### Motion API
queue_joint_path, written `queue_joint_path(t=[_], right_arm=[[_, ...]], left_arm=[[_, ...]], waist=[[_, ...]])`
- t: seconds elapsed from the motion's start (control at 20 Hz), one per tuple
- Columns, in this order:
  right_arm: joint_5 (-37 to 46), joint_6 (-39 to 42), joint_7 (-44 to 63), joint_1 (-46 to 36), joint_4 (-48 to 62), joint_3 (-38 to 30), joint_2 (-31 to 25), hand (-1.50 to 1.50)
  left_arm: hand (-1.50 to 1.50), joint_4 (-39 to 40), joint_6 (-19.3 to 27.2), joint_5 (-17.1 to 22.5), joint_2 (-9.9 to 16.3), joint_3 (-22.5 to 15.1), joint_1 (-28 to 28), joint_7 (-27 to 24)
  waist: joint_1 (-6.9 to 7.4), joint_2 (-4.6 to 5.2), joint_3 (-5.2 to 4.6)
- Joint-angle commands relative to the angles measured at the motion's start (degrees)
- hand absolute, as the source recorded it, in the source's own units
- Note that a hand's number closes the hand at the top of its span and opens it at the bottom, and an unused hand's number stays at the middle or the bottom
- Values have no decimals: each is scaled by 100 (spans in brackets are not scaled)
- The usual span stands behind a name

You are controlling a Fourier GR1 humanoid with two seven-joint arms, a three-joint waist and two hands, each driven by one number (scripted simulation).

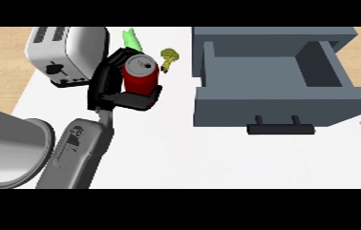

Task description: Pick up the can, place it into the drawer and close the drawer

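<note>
Head view: left hand (pixel 112 88) curled round can (pixel 141 75); drawer (pixel 271 83) open, apart.

The can (pixel 141 74) looks glossy red metal (silvery top), the toaster (pixel 67 52) shiny, the drawer (pixel 271 86) matt grey.

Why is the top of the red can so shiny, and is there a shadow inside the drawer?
In the head view, the red can has a pale metal lid that catches light, held in the left hand. In the same view, the open drawer looks darker inside along its walls, evenly grey, with no sharp shadow. The toaster shines too.
</note>
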Motion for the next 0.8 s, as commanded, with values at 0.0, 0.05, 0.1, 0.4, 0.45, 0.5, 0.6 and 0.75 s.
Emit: queue_joint_path(t=[0.0,0.05,0.1,0.4,0.45,0.5,0.6,0.75], right_arm=[[-290,115,208,-95,-53,-291,-193,-150],[164,-4,58,189,-275,140,161,-150],[153,-41,282,109,-320,128,102,-150],[-87,71,196,132,-288,-41,82,-150],[116,-8,70,-142,-56,-10,73,-150],[-158,231,143,13,-160,-149,-71,-150],[-275,278,70,-109,69,-374,-239,-150],[46,151,-44,-359,347,-159,-107,-150]], left_arm=[[150,-227,179,-260,-110,-119,-379,626],[150,-186,424,-411,-338,-309,-694,822],[150,-353,373,-328,-248,-184,-871,1109],[150,360,920,-689,-544,-287,-2385,1632],[150,502,1198,-627,-546,-646,-2208,1260],[150,419,1242,-624,-547,-749,-2033,1193],[150,953,1299,-502,-549,-463,-3041,1652],[150,1284,1314,-430,-551,-387,-3564,1770]], waist=[[-25,9,-3],[-45,6,-2],[-31,5,-3],[-126,21,0],[-91,25,-2],[-76,17,-2],[-137,30,0],[-104,36,1]])
